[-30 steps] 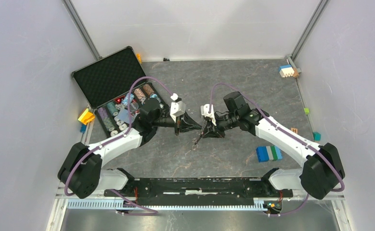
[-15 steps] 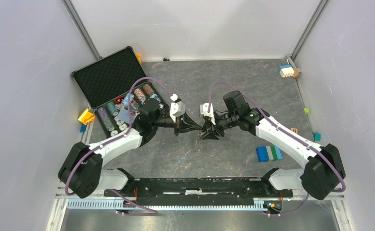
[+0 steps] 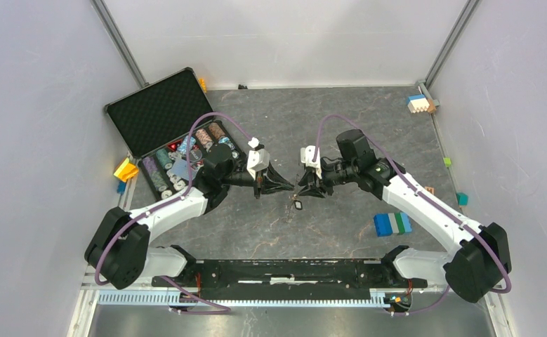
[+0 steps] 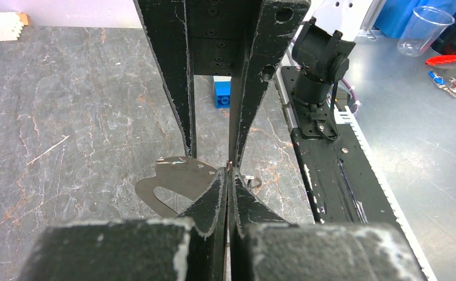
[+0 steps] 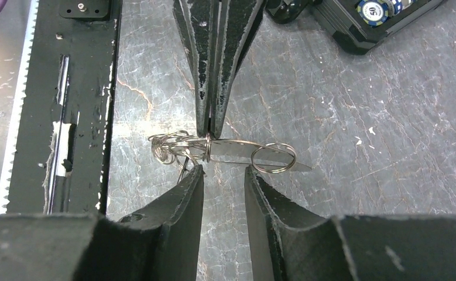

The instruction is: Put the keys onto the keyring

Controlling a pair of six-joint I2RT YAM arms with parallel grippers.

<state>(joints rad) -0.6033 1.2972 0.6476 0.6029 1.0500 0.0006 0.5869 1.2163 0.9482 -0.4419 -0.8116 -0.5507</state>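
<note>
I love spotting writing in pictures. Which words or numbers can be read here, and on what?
"50": on a poker chip in the black case, right wrist view.
The other chips in the top view: too small to read.
No other text is legible.

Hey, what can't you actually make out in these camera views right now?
1. Key: no black-headed key shows clearly in any view. The dangling speck in the top view is too small to identify.
2. Keyring: in the left wrist view, the left gripper, shut on it, hides its near part.
3. Wire rings: in the right wrist view they are tangled, so the count is unclear.
</note>
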